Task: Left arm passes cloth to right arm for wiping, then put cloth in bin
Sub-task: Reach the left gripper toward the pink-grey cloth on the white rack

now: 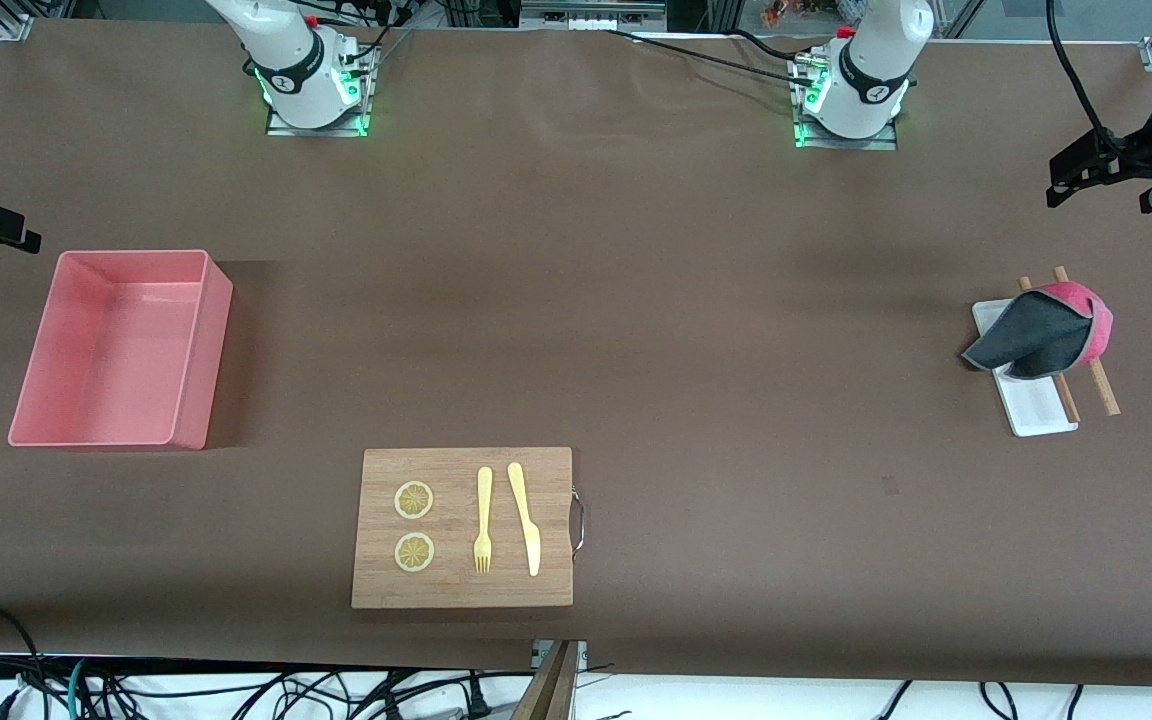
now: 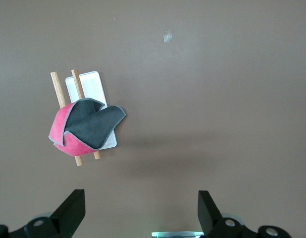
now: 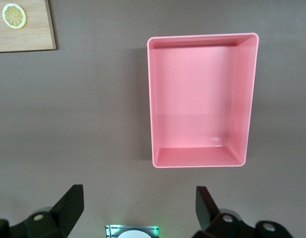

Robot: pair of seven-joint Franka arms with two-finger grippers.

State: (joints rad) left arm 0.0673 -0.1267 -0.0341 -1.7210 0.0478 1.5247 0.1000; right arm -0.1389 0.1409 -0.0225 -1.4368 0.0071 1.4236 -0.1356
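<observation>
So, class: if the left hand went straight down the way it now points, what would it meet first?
Probably bare table. The left hand is open and points down at brown tabletop beside the cloth, so it would likely miss that cloth; depth is unclear.

Even, soft overhead light; sharp frames.
The bin [image 1: 116, 350] and cloth [image 1: 1041, 335] cast faint, blurred shadows on the matte brown table [image 1: 636, 300], which shows no glare; green lights glow at both arm bases.

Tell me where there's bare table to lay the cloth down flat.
Widest bare stretch: between the cutting board and the white tray holding the cloth. Also between the bin and the board. Crowded on the tray, with its two wooden sticks.
</observation>
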